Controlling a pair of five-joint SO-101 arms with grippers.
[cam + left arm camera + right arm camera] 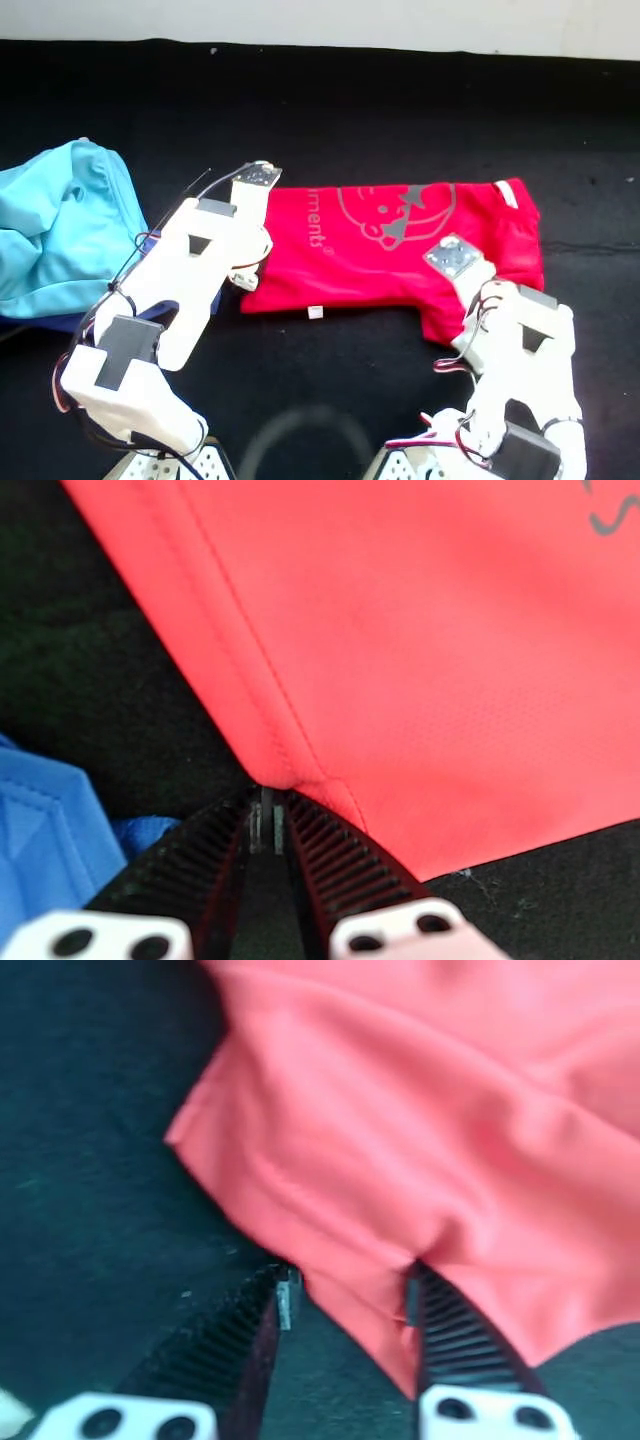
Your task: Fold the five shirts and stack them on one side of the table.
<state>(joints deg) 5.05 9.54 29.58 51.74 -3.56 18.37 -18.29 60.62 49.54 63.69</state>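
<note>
Shirt, red (400, 272) | left fingers (338, 856) pinch corner | right fingers (455, 1332) straddle edge

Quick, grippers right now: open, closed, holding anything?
Left gripper: shut on the red shirt at its hem corner.
Right gripper: open, with an edge of the red shirt lying between its fingers.

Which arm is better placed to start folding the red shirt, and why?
Left, probably: the left end effector is shut on the red shirt at its corner, while the right end effector is open, merely straddling a loose fold.
</note>
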